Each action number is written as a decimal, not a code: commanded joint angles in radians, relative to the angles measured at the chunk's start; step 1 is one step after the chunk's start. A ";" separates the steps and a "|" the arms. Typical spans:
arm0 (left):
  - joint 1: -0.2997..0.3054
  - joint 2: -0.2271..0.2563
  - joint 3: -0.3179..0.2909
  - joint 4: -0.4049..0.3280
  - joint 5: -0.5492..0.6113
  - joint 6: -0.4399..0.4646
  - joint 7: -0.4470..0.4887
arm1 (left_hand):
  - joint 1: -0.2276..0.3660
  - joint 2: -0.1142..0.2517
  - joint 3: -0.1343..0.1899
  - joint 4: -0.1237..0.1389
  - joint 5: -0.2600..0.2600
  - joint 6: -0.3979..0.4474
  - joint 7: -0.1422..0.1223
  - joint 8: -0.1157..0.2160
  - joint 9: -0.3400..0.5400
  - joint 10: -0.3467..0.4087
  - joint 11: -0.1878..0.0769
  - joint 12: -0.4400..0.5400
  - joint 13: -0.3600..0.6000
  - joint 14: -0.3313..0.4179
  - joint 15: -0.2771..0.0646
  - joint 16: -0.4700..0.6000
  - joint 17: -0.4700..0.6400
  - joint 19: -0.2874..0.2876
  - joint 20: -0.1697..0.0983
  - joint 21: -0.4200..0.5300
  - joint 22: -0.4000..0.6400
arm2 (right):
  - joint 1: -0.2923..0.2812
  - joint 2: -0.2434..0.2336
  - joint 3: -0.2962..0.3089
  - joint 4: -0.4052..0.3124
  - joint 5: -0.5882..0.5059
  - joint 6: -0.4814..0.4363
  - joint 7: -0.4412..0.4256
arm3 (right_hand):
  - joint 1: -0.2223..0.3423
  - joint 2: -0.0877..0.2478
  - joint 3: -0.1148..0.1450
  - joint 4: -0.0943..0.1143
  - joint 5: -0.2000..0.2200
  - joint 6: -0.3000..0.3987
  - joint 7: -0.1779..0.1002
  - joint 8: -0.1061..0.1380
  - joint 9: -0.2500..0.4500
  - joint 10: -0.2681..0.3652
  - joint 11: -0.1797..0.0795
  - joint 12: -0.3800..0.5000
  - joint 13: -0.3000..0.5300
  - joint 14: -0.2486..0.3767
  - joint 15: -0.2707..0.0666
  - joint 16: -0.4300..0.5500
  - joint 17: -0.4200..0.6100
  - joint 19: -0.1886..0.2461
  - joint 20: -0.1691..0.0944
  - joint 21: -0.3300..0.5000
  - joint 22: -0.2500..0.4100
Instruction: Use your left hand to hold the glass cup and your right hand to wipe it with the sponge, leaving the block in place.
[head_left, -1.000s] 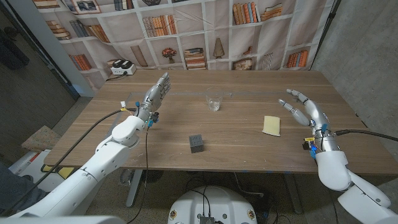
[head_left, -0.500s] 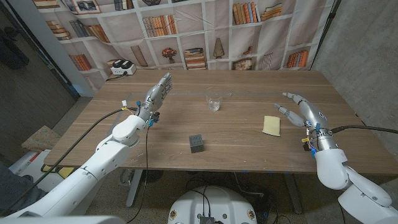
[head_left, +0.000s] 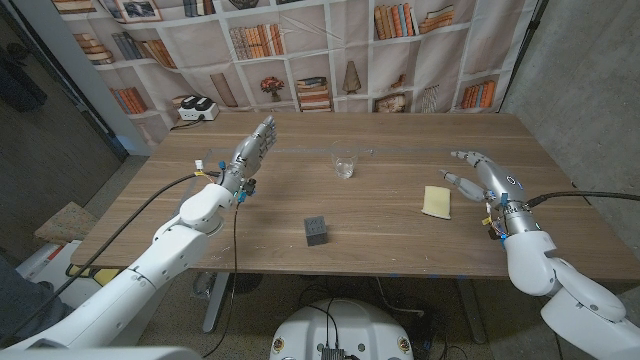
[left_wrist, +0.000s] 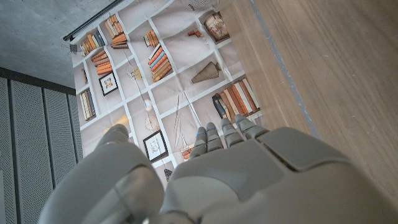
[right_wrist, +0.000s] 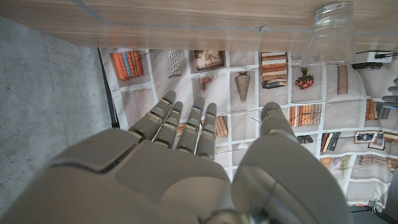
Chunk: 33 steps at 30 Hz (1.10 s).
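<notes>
A small clear glass cup (head_left: 346, 165) stands upright on the far middle of the wooden table (head_left: 400, 250); it also shows in the right wrist view as the glass cup (right_wrist: 331, 34). A yellow sponge (head_left: 436, 201) lies flat right of centre. A dark grey block (head_left: 316, 231) sits in front of the cup. My left hand (head_left: 251, 153) is raised at the far left, fingers straight and close together, holding nothing. My right hand (head_left: 484, 176) hovers just right of the sponge, fingers spread, apart from it. The left hand (left_wrist: 205, 180) and the right hand (right_wrist: 174, 168) look empty in their wrist views.
A white box with black parts (head_left: 196, 110) stands at the table's far left corner. A bookshelf-printed backdrop (head_left: 330, 50) hangs behind the table. A concrete wall (head_left: 590, 90) runs along the right side.
My right hand has shifted left and toward the sponge, ending closer to its right edge. The left hand, cup, block and sponge have stayed put.
</notes>
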 joint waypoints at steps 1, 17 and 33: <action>0.019 0.006 -0.018 -0.014 -0.003 -0.007 0.015 | 0.003 0.004 -0.002 -0.001 -0.002 0.009 0.006 0.002 0.003 0.011 -0.004 -0.004 0.001 0.004 0.000 -0.003 0.003 -0.002 0.000 0.000 0.006 | 0.025 -0.061 -0.034 -0.018 0.007 -0.098 0.056 | 0.013 0.004 0.011 -0.001 -0.004 0.008 -0.002 0.003 0.006 0.004 -0.002 -0.002 0.003 0.000 -0.002 0.003 0.005 -0.005 -0.002 0.000 0.003; 0.039 0.006 -0.029 -0.015 -0.007 -0.020 0.015 | 0.006 0.008 -0.004 -0.001 -0.007 0.017 0.003 0.001 0.003 0.019 -0.004 -0.005 0.002 0.007 -0.002 -0.003 0.003 -0.001 0.000 0.000 0.006 | 0.065 -0.155 -0.099 -0.073 0.024 -0.252 0.159 | 0.049 0.019 0.031 -0.005 -0.005 -0.015 -0.007 -0.010 0.006 -0.019 -0.008 -0.015 0.005 -0.028 0.021 0.004 0.005 -0.043 0.021 -0.017 0.003; 0.026 -0.001 -0.025 0.002 -0.014 -0.021 0.004 | 0.010 0.011 -0.007 -0.001 -0.012 0.025 0.005 -0.001 0.003 0.030 0.003 -0.004 0.002 0.016 -0.002 -0.002 0.003 -0.002 -0.001 -0.001 0.006 | 0.128 -0.224 -0.189 -0.083 0.053 -0.369 0.186 | 0.194 0.053 0.097 -0.028 -0.004 -0.039 -0.067 -0.014 0.007 -0.009 -0.065 -0.016 0.005 -0.007 0.001 0.013 0.002 -0.033 0.011 -0.014 0.002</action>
